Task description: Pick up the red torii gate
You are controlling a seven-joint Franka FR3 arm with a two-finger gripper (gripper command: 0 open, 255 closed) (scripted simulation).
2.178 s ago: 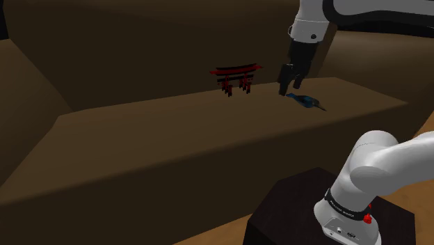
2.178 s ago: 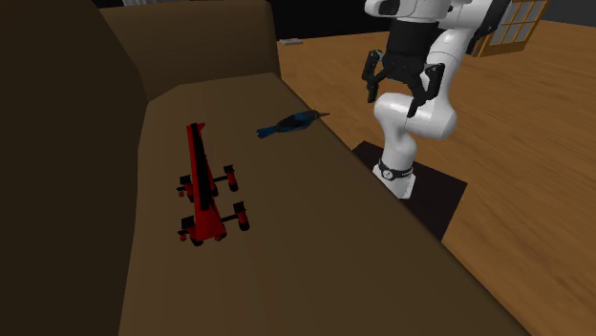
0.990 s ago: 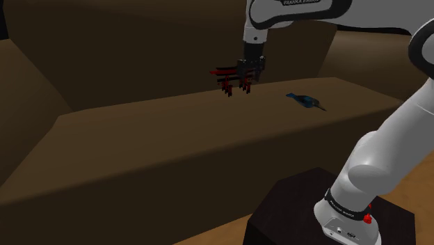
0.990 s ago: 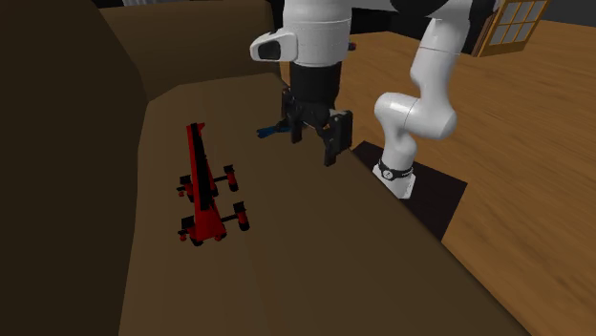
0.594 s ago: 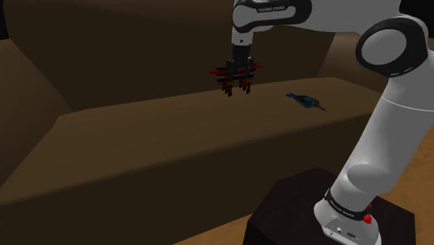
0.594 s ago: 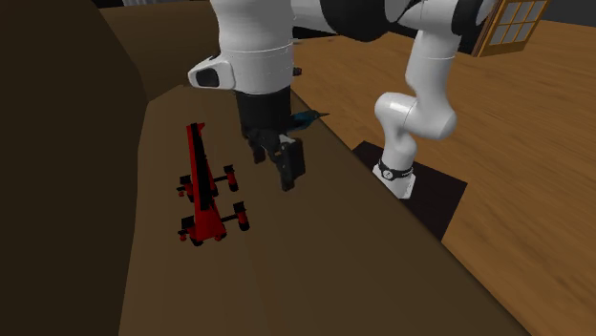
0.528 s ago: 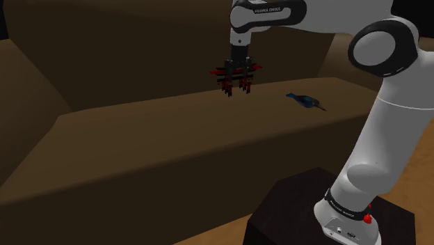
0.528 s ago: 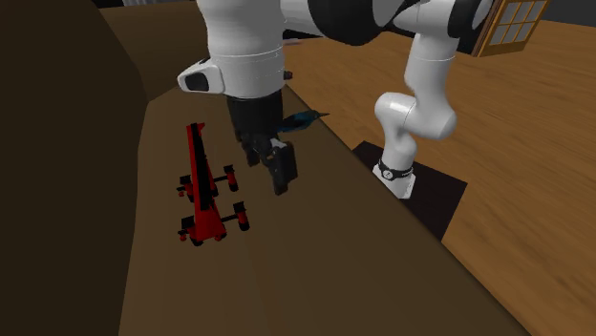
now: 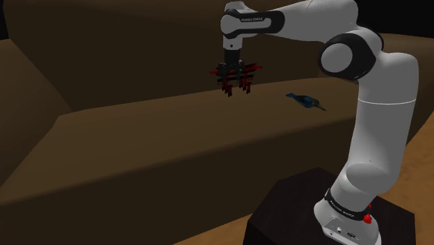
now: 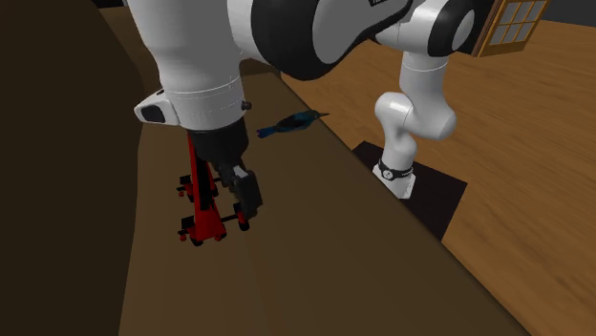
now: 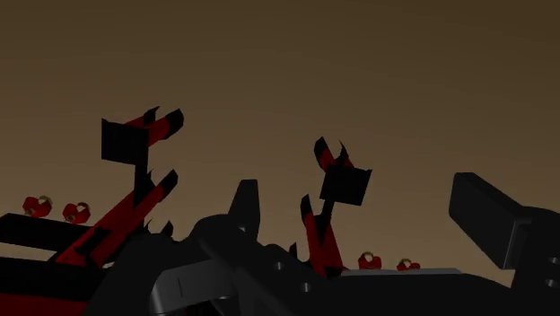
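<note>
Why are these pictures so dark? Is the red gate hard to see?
Shoulder view: dim, with the brown surface murky, yet the red torii gate still stands out at the end effector. Second exterior view: brighter, the wooden floor is well lit and the gate's red is clear. Wrist view: darkest, the gate shows as red and black shapes against plain brown.

Red torii gate (image 10: 202,210) upright on brown surface (image 10: 315,277)
</note>
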